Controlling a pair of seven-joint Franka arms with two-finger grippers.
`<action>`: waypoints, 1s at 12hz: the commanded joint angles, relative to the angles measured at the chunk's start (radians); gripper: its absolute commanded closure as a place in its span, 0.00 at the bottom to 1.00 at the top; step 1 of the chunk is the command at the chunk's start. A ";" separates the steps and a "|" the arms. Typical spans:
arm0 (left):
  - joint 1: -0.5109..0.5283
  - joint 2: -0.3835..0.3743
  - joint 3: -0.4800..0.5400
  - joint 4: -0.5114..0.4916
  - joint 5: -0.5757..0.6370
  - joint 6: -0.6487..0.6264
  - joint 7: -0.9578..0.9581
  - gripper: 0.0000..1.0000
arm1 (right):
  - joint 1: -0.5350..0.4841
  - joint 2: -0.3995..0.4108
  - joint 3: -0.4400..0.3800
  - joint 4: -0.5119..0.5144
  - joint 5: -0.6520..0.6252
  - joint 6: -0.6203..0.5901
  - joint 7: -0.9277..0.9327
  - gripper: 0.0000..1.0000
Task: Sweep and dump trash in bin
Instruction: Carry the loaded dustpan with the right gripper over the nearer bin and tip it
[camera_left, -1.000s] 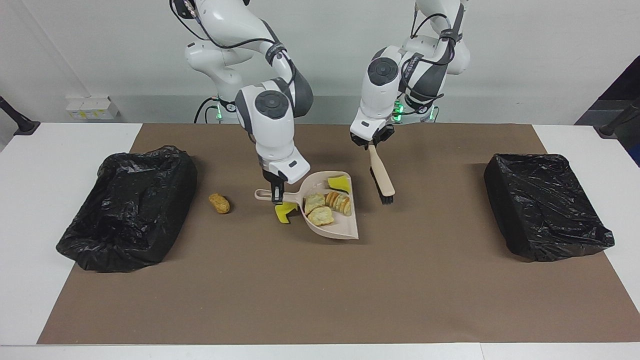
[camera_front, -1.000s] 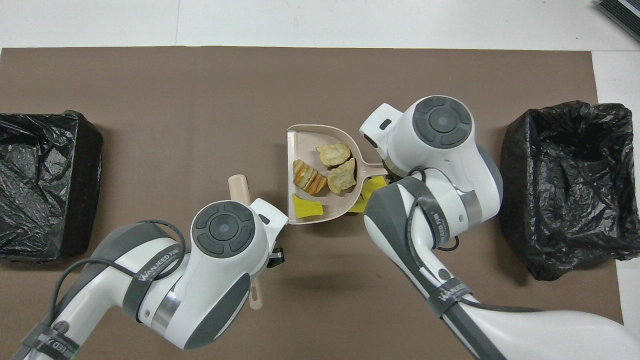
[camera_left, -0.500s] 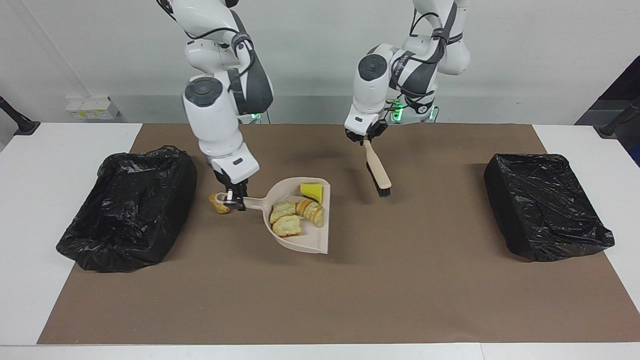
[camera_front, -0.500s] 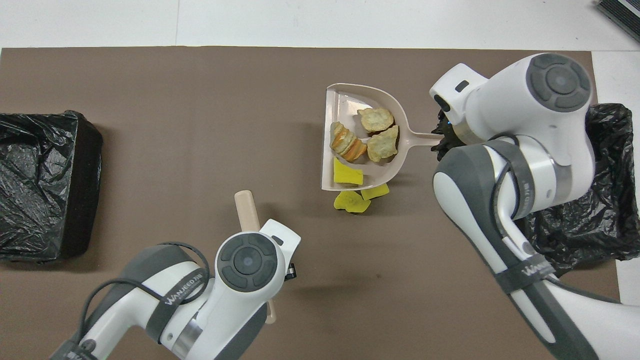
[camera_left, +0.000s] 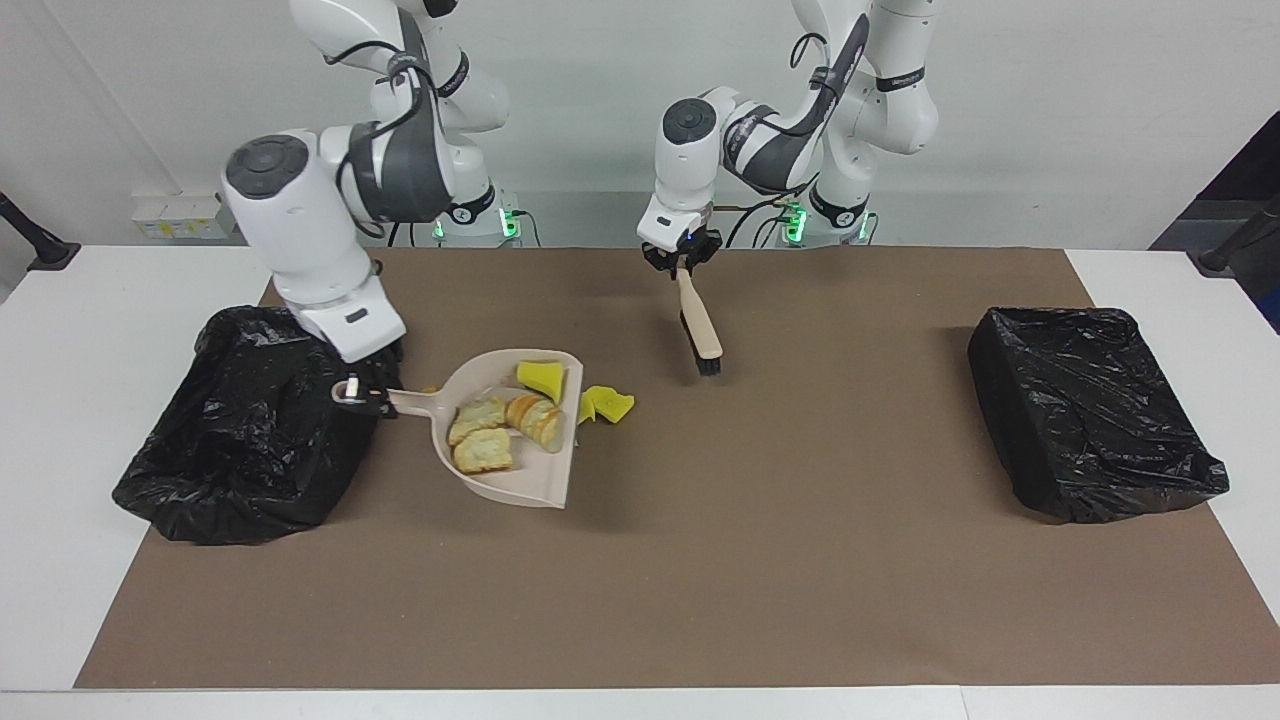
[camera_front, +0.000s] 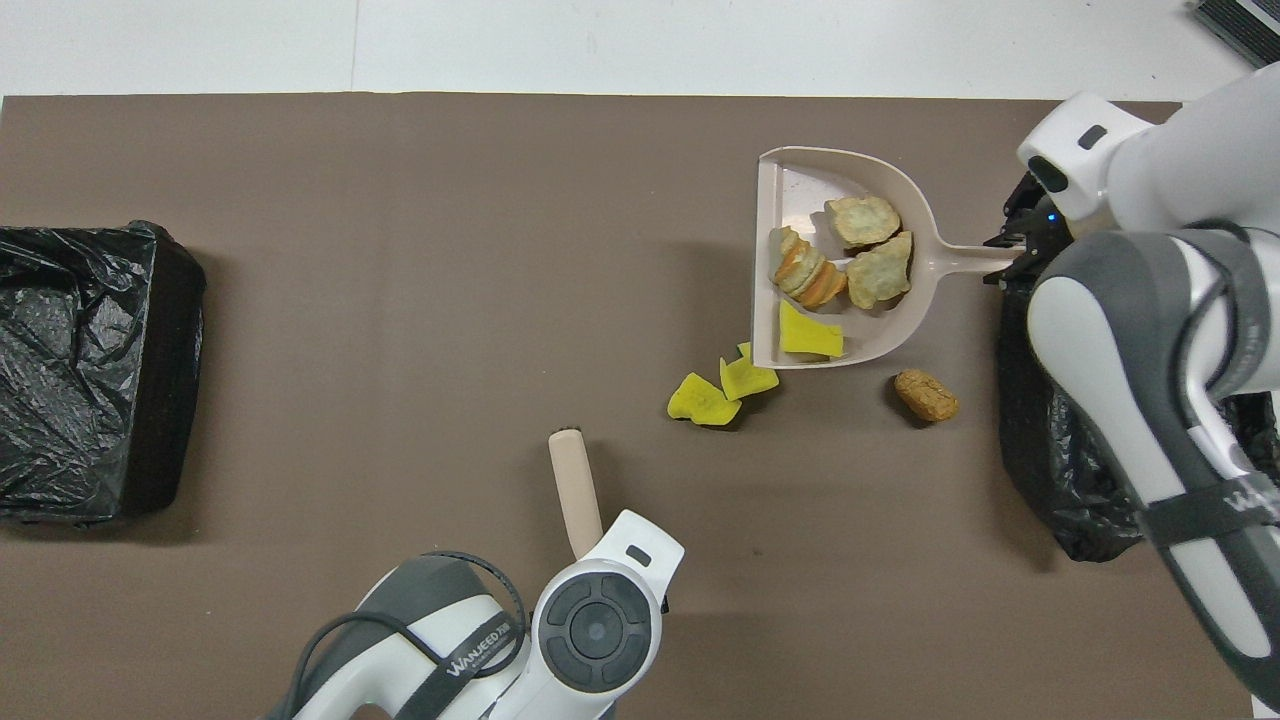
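Observation:
My right gripper (camera_left: 362, 392) is shut on the handle of the beige dustpan (camera_left: 520, 486), at the rim of the black bin (camera_left: 250, 430) at the right arm's end. The dustpan (camera_front: 800, 180) carries pale bread chunks (camera_front: 865, 220) and one yellow sponge piece (camera_front: 808, 340). Two yellow sponge pieces (camera_front: 720, 390) and a golden-brown nugget (camera_front: 926, 395) lie on the mat beside the pan. My left gripper (camera_left: 683, 262) is shut on the handle of the beige brush (camera_left: 700, 330), which hangs bristles down over the mat, nearer to the robots than the loose trash.
A second black-lined bin (camera_left: 1090, 410) stands at the left arm's end of the table. The brown mat (camera_left: 700, 580) covers the table's middle, with white table surface around it.
My right gripper has carried the dustpan with its load toward the bin at the right arm's end, uncovering two yellow pieces. My left gripper has moved the brush the same way.

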 joint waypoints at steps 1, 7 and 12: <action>-0.046 -0.017 0.016 -0.071 -0.061 0.060 0.077 1.00 | -0.112 -0.028 0.004 0.019 0.011 -0.030 -0.128 1.00; -0.064 -0.014 0.016 -0.110 -0.075 0.098 0.105 1.00 | -0.294 -0.061 0.002 0.061 -0.084 -0.073 -0.352 1.00; -0.061 0.007 0.021 -0.104 -0.081 0.110 0.075 0.00 | -0.433 -0.078 -0.005 0.059 -0.184 -0.056 -0.507 1.00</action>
